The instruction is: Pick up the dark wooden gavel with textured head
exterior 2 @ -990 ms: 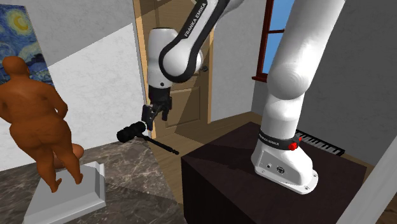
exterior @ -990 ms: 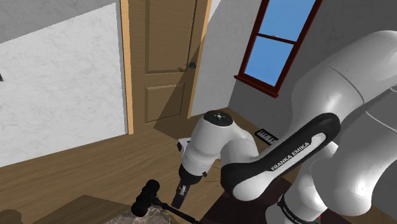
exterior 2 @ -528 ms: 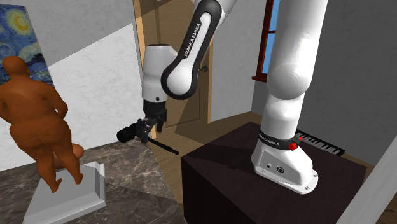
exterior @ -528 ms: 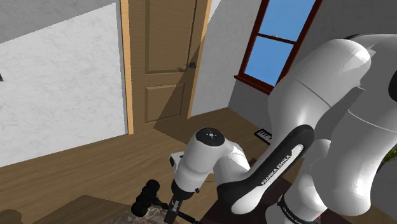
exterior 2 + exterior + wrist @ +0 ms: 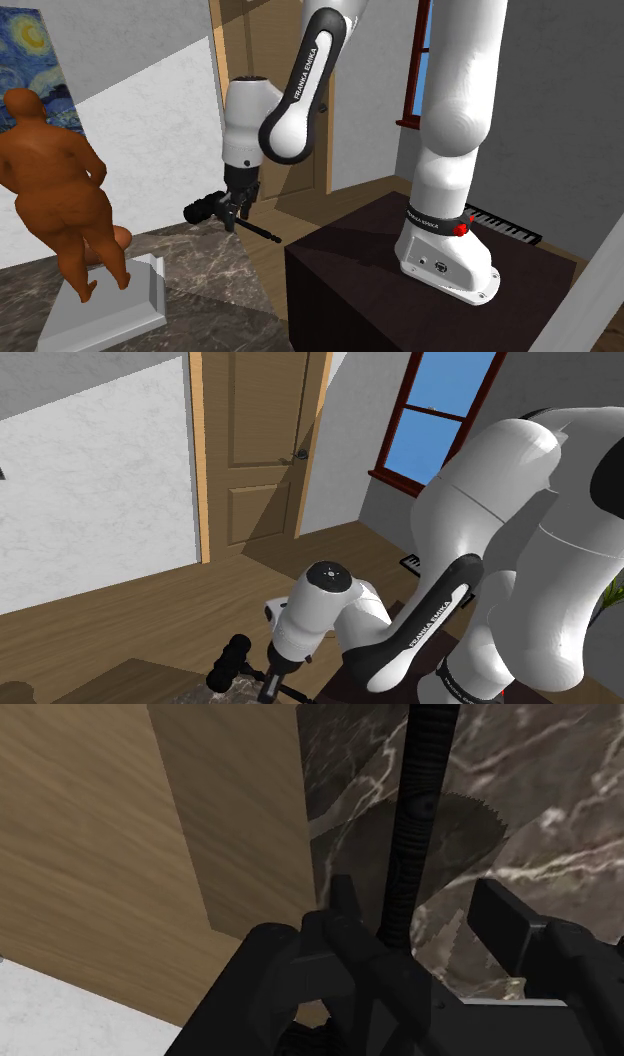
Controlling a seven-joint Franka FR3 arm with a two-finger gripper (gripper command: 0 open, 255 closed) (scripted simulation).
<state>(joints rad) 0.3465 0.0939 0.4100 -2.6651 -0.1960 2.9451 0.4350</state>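
1. The dark gavel (image 5: 201,208) lies on the marble counter (image 5: 205,275), at the edge nearest the wooden door (image 5: 300,150), with its thin handle pointing toward the dark stand (image 5: 360,290).
2. The gripper (image 5: 418,894) is down over the handle with its fingers spread wide. The handle runs between them, close against one finger (image 5: 345,904) and clear of the other, unclasped.
3. A brown figure statue (image 5: 55,180) on a grey base (image 5: 125,305) stands well apart from the gavel on the counter.

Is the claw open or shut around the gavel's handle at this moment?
Open. In the wrist view the claw has its fingers apart, with the gavel handle between them, not clasped.
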